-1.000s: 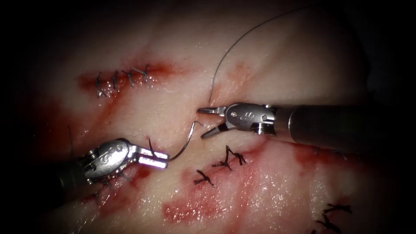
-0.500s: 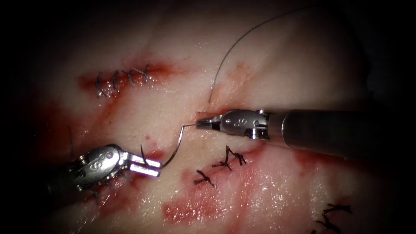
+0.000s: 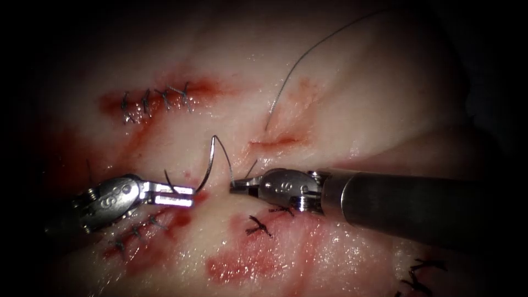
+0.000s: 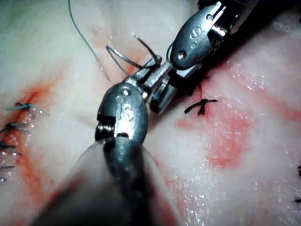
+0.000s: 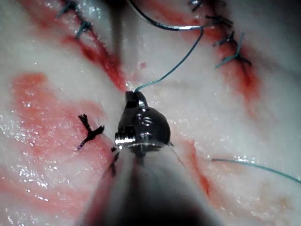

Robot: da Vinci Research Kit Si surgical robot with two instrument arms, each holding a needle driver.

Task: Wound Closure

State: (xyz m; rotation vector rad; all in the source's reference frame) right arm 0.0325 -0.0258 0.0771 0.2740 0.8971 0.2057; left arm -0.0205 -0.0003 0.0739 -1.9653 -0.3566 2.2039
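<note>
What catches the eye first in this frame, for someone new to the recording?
The curved needle arches free above the tissue at centre, held only by the left tool; the right tool grips the thread at its end. A thread trails up to the right, and dark stitched cuts lie around on red-stained tissue.

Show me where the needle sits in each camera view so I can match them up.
Endoscope: the needle arcs up, clear of the tissue, from the left hand, which grips one end; the right hand seems to hold the thread.
Left wrist: a thin curve beyond both hands.
Right wrist: a dark arc beyond the hand, teal thread trailing to it.
Shared landmark: the dark knotted stitch beside the right hand.
</note>
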